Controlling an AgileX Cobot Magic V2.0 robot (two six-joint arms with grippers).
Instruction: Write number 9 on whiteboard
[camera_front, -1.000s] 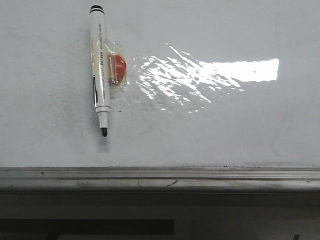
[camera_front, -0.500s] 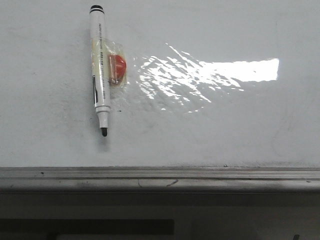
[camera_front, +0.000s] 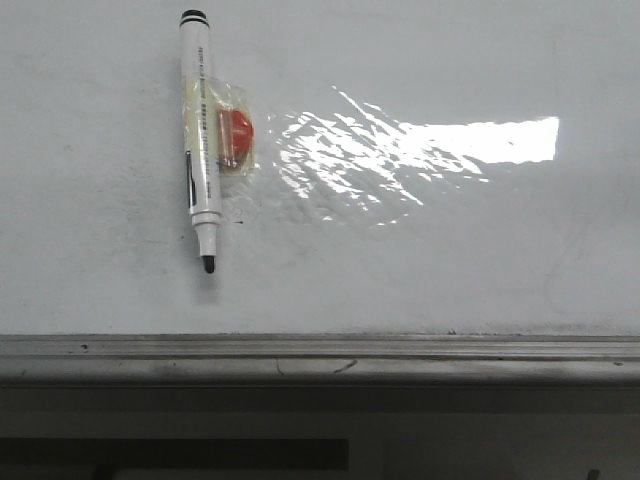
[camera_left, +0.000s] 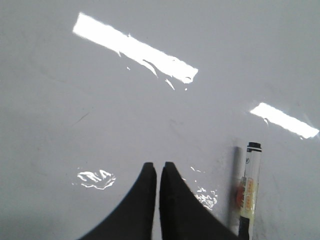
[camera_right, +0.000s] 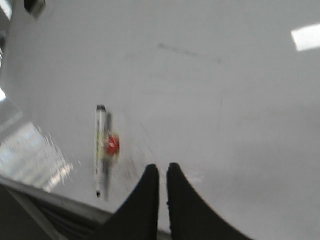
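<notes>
In the front view a marker (camera_front: 200, 140) is lying uncapped on the whiteboard (camera_front: 420, 270), while in the wrist views the left end effector (camera_left: 157, 167) and right end effector (camera_right: 162, 170) are hovering closed and empty.

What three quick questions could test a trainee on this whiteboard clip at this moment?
1. True or false: a number 9 is already drawn on the whiteboard.
2. Which end of the marker is nearer the grey ledge in the front view: A) the uncapped tip, B) the black rear end?
3. What state are the left pincer and right pincer in?

Key:
1. False; no drawn figure shows on the board.
2. A; the tip points toward the ledge, and the marker carries a taped red piece.
3. Both shut and empty, above the board.
</notes>
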